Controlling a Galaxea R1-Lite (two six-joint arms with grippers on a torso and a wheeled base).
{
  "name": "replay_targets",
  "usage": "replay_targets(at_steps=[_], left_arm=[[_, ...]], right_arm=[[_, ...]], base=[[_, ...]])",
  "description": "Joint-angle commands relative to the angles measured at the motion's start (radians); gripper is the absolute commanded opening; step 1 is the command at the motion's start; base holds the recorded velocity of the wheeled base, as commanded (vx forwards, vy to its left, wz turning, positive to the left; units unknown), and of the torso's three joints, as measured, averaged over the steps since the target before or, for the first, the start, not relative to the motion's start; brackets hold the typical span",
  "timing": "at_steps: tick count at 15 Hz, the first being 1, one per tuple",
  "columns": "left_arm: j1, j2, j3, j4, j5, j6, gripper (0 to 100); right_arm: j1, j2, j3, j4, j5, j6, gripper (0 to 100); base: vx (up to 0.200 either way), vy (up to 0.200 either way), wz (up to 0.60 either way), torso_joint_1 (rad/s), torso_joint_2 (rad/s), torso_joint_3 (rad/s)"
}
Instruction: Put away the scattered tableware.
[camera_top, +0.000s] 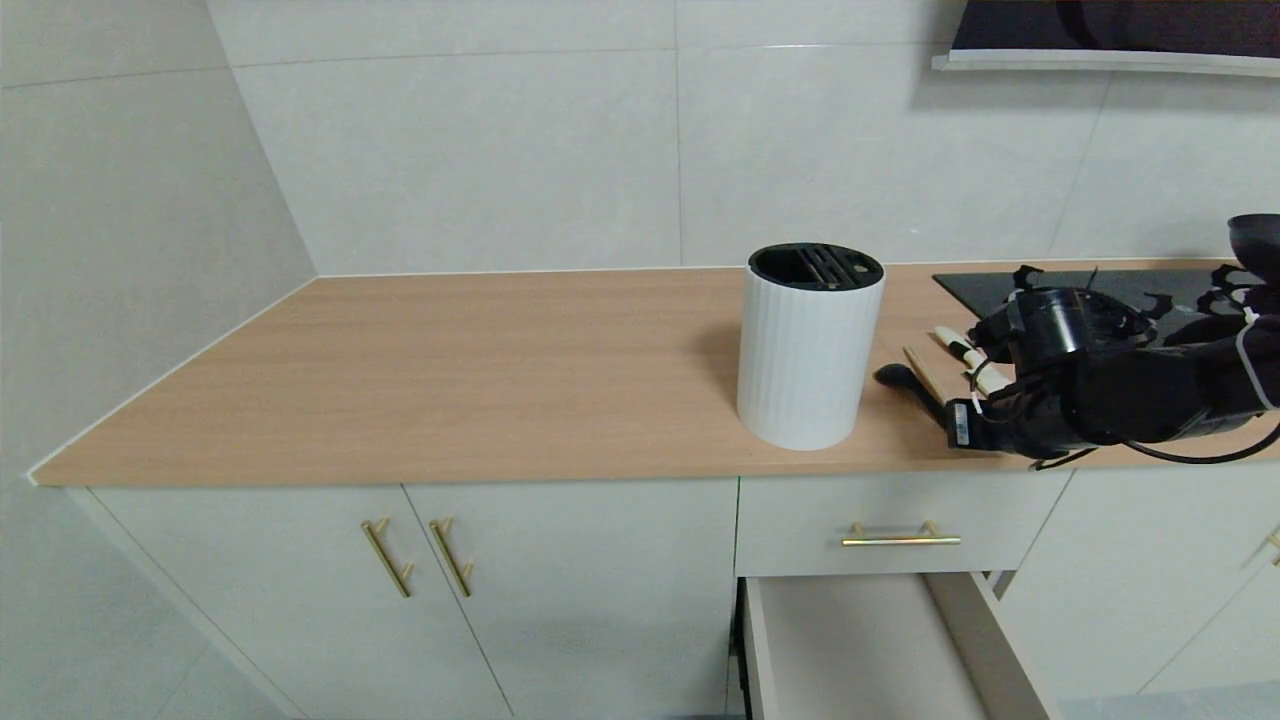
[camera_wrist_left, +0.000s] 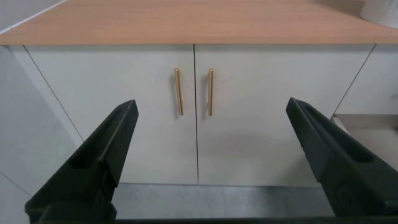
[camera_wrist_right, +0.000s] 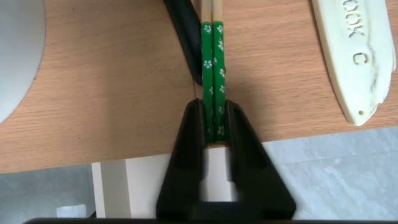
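Clenched close to the lens: right gripper (camera_wrist_right: 214, 115), fingers pressed on the near ends of a pair of green-patterned chopsticks (camera_wrist_right: 212, 56), laid flat and side by side, pointing straight away from the palm. Left gripper (camera_wrist_left: 211, 106) hanging low, jaws spread wide with nothing between them, facing the cabinet doors (camera_wrist_left: 261, 112), well apart from the work.

Largest first. Under the right gripper, wooden countertop (camera_top: 450, 370), running broad off to that gripper's left. Below it and a little left, open drawer (camera_top: 860, 640). Left of the gripper and near, tall white ribbed holder (camera_top: 810, 350) with a black slotted top. Beyond the gripper, black hob (camera_top: 1050, 285). Right of the chopsticks and apart from them, white utensil (camera_wrist_right: 357, 56). Along their left flank, black spoon (camera_wrist_right: 182, 34), touching or just beside; cannot tell which.

Judged step: grasp of the chopsticks, made but not yet lifted. Next move, as a judgement: raise clear of the spoon, tip the sticks upright, carry left over the holder's rim, lower into a slot.

Edges and room: grip set right at the counter's front edge, stick ends about level with it, so little slack toward the palm. Open air above. Holder wall close on the left, so lift first, then swing.
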Motion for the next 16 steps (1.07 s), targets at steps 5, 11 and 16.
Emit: replay_targets(at_steps=[5,11,16], left_arm=[[0.000,0.000,0.000,0.000,0.001,0.000,100],[0.000,0.000,0.000,0.000,-0.001,0.000,100],[0.002,0.000,0.000,0.000,-0.001,0.000,100]], right_arm=[[-0.008,-0.056,0.007,0.005,0.000,0.002,0],[-0.007,-0.502,0.213,0.108,0.017,0.005,0],[-0.002,-0.707,0.234,0.377,0.132,-0.003,0]], base=[[0.000,0.000,0.00,0.000,0.00,0.000],[0.000,0.000,0.00,0.000,0.00,0.000],[0.000,0.000,0.00,0.000,0.00,0.000]])
